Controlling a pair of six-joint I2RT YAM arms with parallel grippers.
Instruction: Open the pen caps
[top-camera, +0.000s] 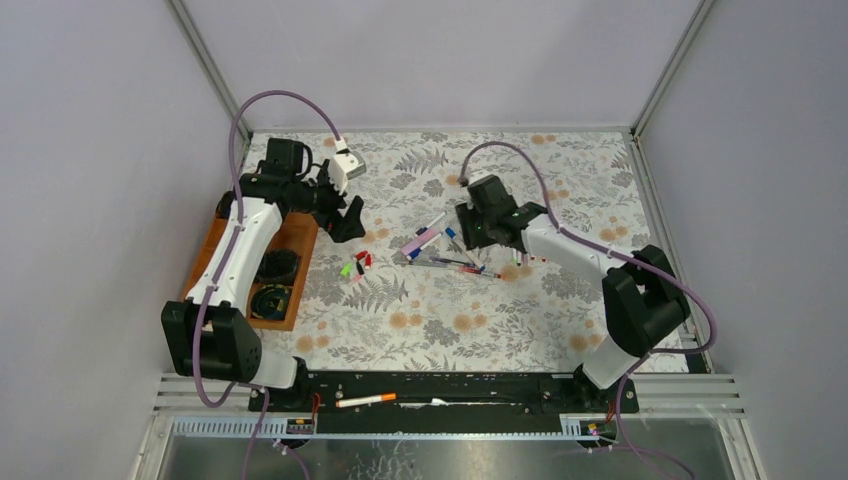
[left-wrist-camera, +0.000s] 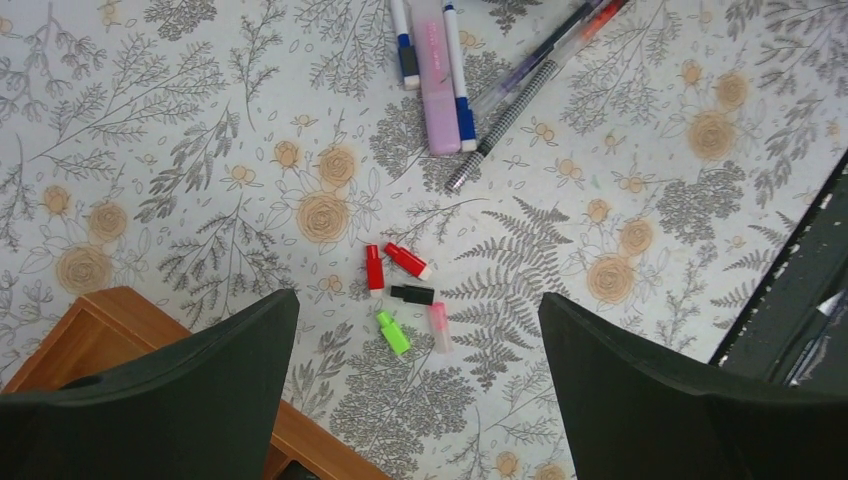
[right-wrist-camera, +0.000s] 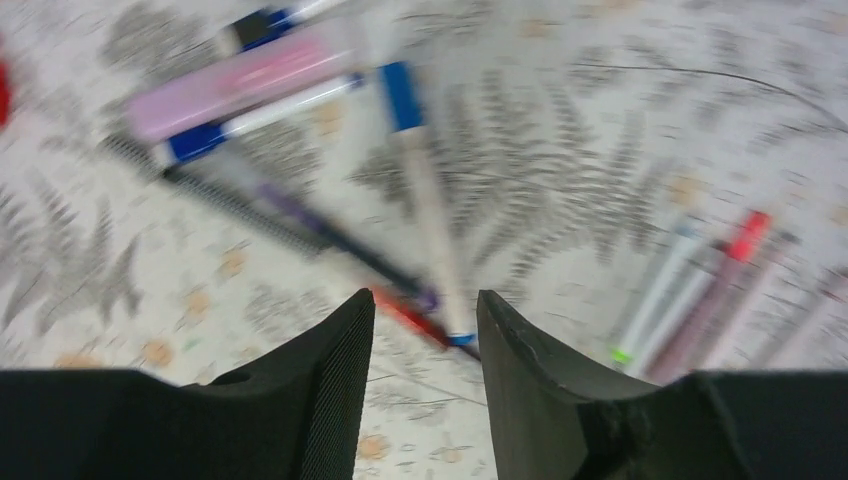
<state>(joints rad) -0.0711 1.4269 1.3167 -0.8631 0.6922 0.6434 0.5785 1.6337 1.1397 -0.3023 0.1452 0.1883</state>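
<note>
We count 5 loose pen caps (left-wrist-camera: 405, 295) in a tight cluster on the floral cloth (top-camera: 450, 330): 2 red, 1 black, 1 green, 1 pink, all lying flat. They sit approx. mid-table on the left side, right under the left gripper (left-wrist-camera: 417, 300). Its jaws are spread wide w/ nothing in them. The pens (left-wrist-camera: 500, 110) lie in a fan just beyond the caps. From the left wrist we make out 2 white barrels w/ blue ends, 1 thick pink highlighter (left-wrist-camera: 435, 80) between them, 1 checked barrel, and 1 purplish barrel beside a red-tipped one cut off by the frame edge. The right gripper (right-wrist-camera: 425, 310) hangs over that fan w/ a narrow gap between its fingers and nothing clamped. Its view is smeared, but approx. 4 more pens (right-wrist-camera: 700, 290) show in a separate bunch to the right. 1 further pen (top-camera: 365, 400) lies on the black base rail. A wooden tray (top-camera: 300, 240) w/ 2 dark round items hugs the table's left edge, near the caps but apart. A broad stretch of cloth runs btw. caps and near rail; both pen groups are well off the far and right edges.
</note>
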